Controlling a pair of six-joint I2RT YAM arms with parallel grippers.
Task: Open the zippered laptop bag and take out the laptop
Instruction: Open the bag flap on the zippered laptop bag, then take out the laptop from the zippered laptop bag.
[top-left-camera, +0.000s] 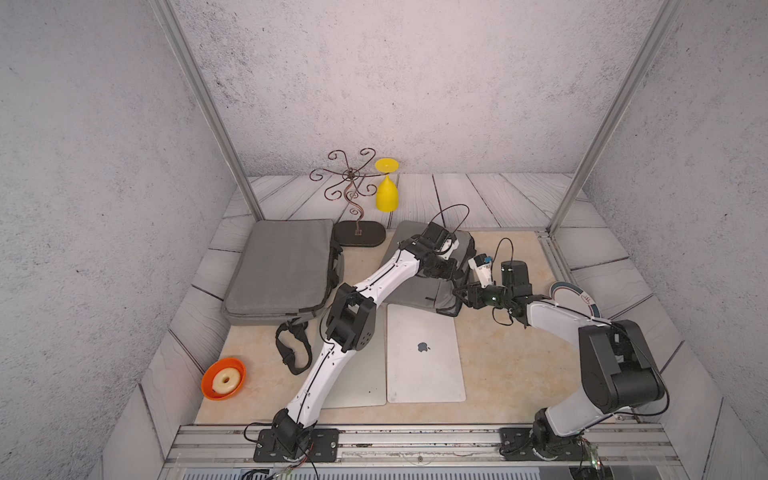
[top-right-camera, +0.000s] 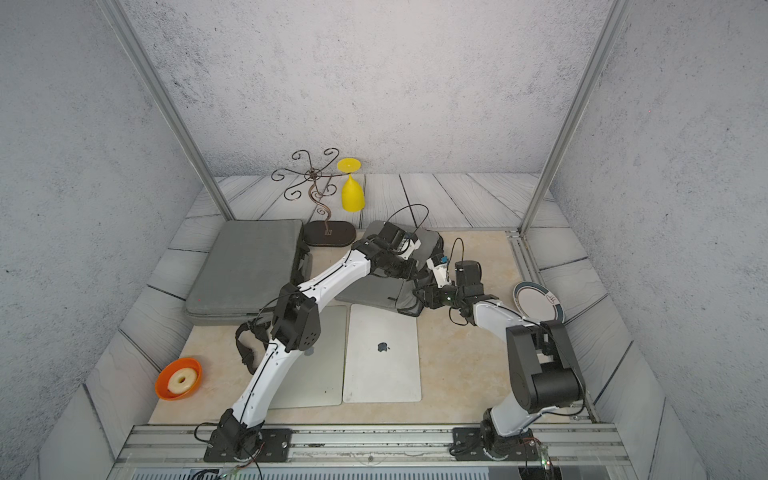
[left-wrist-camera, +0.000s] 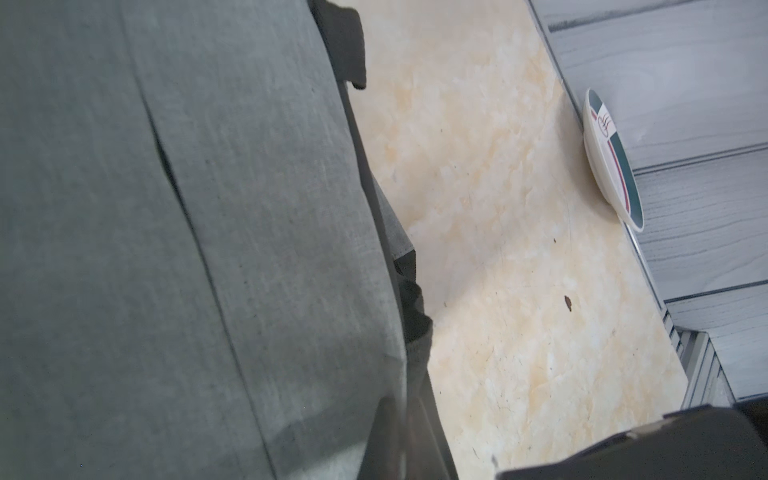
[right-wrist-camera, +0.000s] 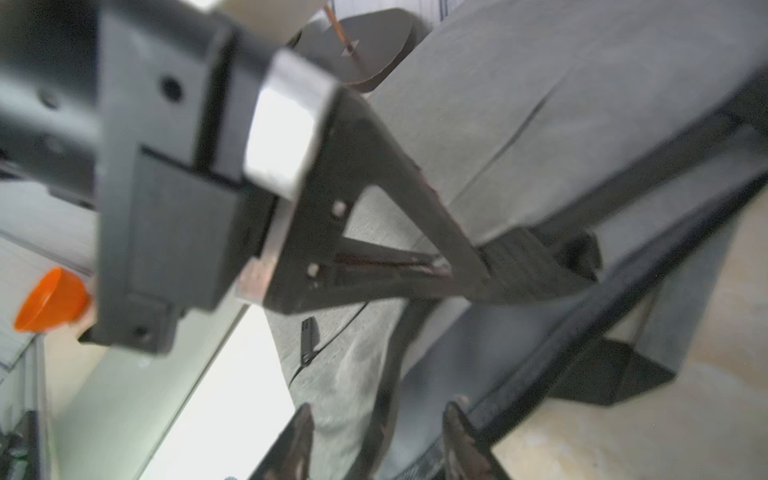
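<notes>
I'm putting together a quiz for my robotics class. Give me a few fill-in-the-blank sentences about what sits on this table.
1. The bowl holding the donut is ___.
2. The upside-down glass hanging on the wire rack is ___.
3. The laptop fully in view bears an ___ logo.
4. The left end effector pinches the laptop bag lying to the ___ of the other bag.

Missing words: orange; yellow; Apple; right.

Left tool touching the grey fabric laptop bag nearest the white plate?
Touching. Right wrist view: left tool shut on black strap of the grey fabric laptop bag.
</notes>
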